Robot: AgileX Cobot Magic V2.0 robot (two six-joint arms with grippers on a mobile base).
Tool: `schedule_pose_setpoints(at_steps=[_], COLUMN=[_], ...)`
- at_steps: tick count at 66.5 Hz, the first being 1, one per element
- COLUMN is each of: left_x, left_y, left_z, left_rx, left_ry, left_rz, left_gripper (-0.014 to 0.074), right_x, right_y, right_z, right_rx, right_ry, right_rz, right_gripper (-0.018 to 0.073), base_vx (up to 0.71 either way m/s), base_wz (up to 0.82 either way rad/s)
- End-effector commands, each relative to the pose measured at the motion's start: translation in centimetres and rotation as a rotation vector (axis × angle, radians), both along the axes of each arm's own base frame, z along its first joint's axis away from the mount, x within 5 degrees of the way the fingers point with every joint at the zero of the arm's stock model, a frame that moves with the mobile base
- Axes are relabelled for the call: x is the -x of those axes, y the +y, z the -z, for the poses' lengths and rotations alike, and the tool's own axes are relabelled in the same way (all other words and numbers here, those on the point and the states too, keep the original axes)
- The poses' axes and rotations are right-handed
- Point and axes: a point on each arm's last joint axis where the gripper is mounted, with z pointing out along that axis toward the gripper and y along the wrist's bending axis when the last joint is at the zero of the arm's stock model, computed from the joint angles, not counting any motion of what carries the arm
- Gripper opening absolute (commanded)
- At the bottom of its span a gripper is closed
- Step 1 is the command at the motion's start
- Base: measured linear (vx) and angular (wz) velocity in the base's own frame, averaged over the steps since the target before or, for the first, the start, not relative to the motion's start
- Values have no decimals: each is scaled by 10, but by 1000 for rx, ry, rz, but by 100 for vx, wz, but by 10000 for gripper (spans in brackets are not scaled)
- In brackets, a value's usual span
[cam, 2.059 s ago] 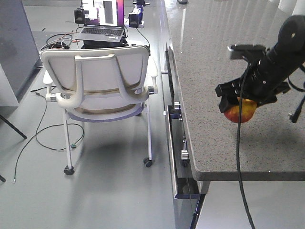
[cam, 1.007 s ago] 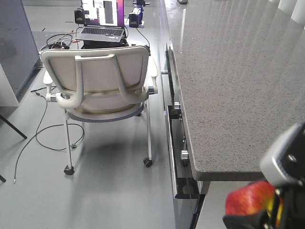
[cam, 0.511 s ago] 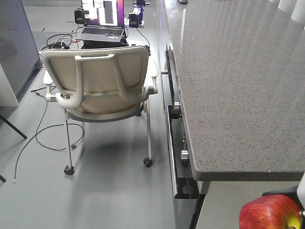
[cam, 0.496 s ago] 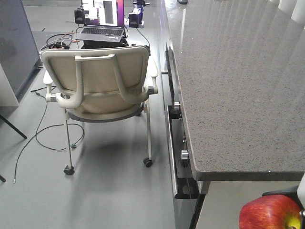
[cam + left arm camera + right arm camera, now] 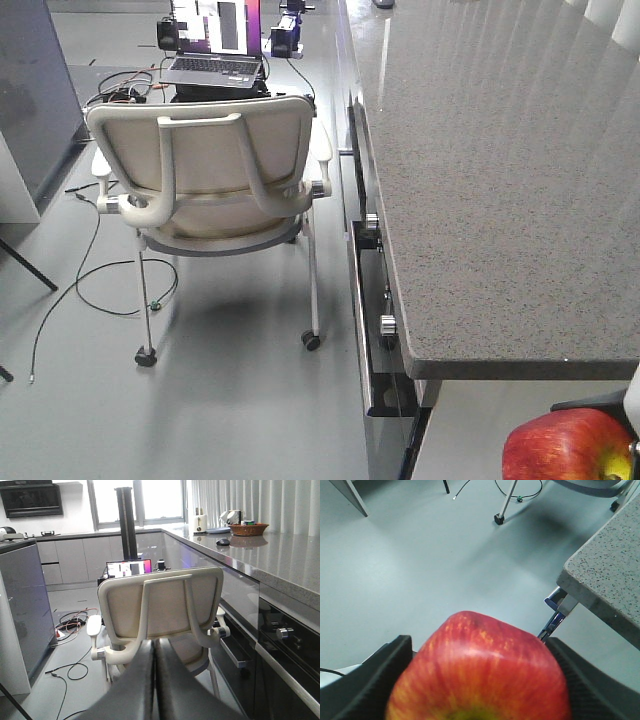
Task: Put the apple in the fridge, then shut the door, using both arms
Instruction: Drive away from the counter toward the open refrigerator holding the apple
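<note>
Apple (image 5: 479, 675) sits clamped in the right gripper (image 5: 477, 650) – a black finger (image 5: 375, 680) presses against each flank, and its red, yellow-streaked skin bulges up past the tips. Ahead of that gripper lies bare grey floor (image 5: 420, 570); off to its right and forward, the corner of the speckled stone countertop (image 5: 610, 575) juts out. From the front camera the fruit shows low in the near right corner, beneath the counter's front edge, with a dark part of the gripper hugging its top. The left gripper (image 5: 153, 647) is pressed shut with nothing between its fingers – the two black blades meet in a thin seam. Straight ahead of it stands a white-backed office chair (image 5: 160, 605), turned away, with a lit laptop (image 5: 129, 569) farther on and the long counter running along its right side.
</note>
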Motion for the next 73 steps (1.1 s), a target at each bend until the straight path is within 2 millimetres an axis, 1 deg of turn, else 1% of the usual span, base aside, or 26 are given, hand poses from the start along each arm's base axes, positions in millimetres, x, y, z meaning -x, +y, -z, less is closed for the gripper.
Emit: schedule_pose_setpoints(at_steps=[1, 48, 59, 73], left_x=[0, 0, 0, 0], left_y=[-1, -1, -1, -1], left_z=[1, 1, 1, 1], left_rx=[18, 18, 18, 18], left_ry=[-56, -56, -56, -56], left_rz=[6, 6, 6, 6], left_gripper=[-6, -6, -6, -6], right_x=[-3, -3, -3, -3], right_y=[2, 2, 2, 2], right_z=[-13, -13, -13, -13], right_rx=[-57, -57, -57, -57], right_ry=[-68, -68, -68, -68], right_rz=[7, 9, 9, 9], right_gripper=[150, 150, 150, 150], base_vx=[0, 0, -2, -3], base_wz=[3, 7, 28, 51])
